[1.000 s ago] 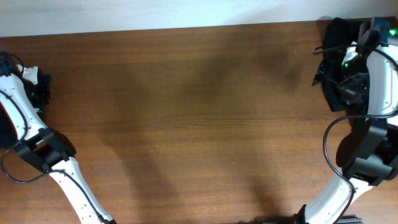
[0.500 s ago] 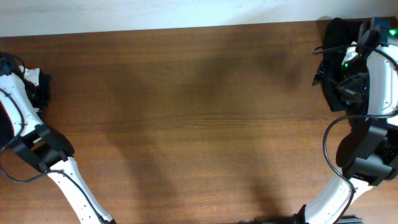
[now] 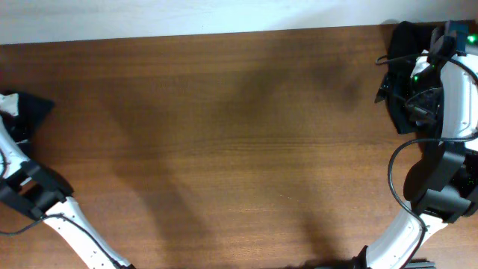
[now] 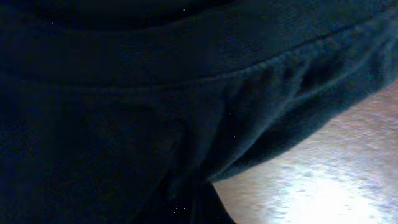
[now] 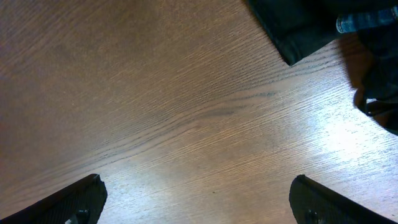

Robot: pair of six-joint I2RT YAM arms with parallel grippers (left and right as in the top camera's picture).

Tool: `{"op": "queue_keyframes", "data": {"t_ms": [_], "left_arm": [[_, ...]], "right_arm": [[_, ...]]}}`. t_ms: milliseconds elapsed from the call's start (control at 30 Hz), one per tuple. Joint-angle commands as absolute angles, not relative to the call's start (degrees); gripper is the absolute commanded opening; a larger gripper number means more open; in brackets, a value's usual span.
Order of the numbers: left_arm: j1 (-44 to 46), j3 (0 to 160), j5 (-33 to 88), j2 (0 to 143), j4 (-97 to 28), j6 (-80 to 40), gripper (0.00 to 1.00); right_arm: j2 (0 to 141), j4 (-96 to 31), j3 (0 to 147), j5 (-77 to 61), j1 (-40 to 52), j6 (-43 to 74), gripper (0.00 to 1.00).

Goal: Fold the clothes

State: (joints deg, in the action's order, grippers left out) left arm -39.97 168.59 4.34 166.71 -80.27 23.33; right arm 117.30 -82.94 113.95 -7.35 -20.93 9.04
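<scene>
Wood-grain table (image 3: 239, 149), one arm coming in from each near corner.

Left gripper first: it's closed up tight, but its fingers are hidden in both views, so I can't tell if any fabric is actually pinched. The left wrist view is almost all left cloth (image 4: 155, 124), black, with a stitched hem running across the top, pressed right up to the lens. A bit of table shows in the lower right corner. From overhead that cloth (image 3: 30, 112) is a dark bunch at the table's left edge, about halfway along it, right at the end of the left arm (image 3: 67, 224).

Right gripper (image 5: 199, 202): fingers spread wide, with only bare wood between them. The right cloth (image 5: 292, 28), also black, lies past the fingertips toward the upper right of that view, clear of both fingers. Overhead it (image 3: 403, 45) sits piled in the far right corner, partly under the right arm (image 3: 455, 97).
</scene>
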Motion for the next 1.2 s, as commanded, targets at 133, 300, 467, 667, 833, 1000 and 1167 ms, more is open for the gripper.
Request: {"op": "queue_keyframes", "data": {"t_ms": [133,300,467,667,833,1000,1167], "left_arm": [[-40.5,167.2,14.5,167.5,-79.9,25.4,0.01],[-37.8,167.2,17.8,167.5,-79.7,25.4,0.01],[-34.3,167.0,8.7,167.7,-78.1,24.0,0.01],[-31.9,166.8,5.5,167.9,-74.1,23.5,0.01],[-31.6,166.8,2.0,167.9,-72.1,23.5,0.01],[-32.1,166.8,1.9,167.9,-69.7,23.5,0.02],[-32.1,166.8,4.3,167.9,-66.3,24.1,0.36]], "right_arm": [[116.7,-82.9,114.7,-6.9,-21.0,9.5,0.99],[116.7,-82.9,114.7,-6.9,-21.0,9.5,0.99],[116.7,-82.9,114.7,-6.9,-21.0,9.5,0.99],[116.7,-82.9,114.7,-6.9,-21.0,9.5,0.99],[116.7,-82.9,114.7,-6.9,-21.0,9.5,0.99],[116.7,-82.9,114.7,-6.9,-21.0,9.5,0.99],[116.7,-82.9,114.7,-6.9,-21.0,9.5,0.98]]}}
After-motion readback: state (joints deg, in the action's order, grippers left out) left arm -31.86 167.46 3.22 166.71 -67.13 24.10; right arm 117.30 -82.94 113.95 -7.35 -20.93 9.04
